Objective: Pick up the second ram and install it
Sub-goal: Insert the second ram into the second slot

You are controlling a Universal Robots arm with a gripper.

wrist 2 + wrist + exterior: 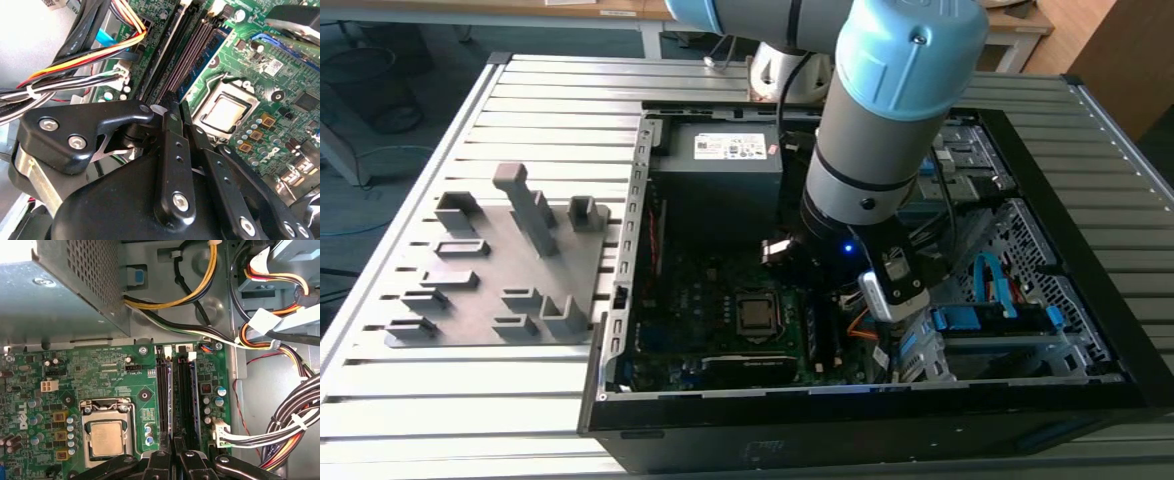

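Observation:
My gripper (174, 441) hangs low inside the open computer case (854, 405), its black fingers (170, 145) pressed together, so it reads as shut. The fingertips sit right over the near end of the long black memory slots (163, 395) on the green motherboard (100, 370). In the second wrist view the gripper (172, 107) points along those slots (162, 55). The second ram is hidden; I cannot tell whether a board sits under or between the fingers. In the exterior view the arm (881, 150) reaches down into the case beside the processor socket (757, 312).
The processor socket (106, 432) lies close beside the slots. Bundles of coloured cables (280, 430) crowd the other side, near the case wall. A metal power supply box (60, 290) stands beyond the board. A grey fixture (494, 270) with upright blocks rests on the slatted table outside the case.

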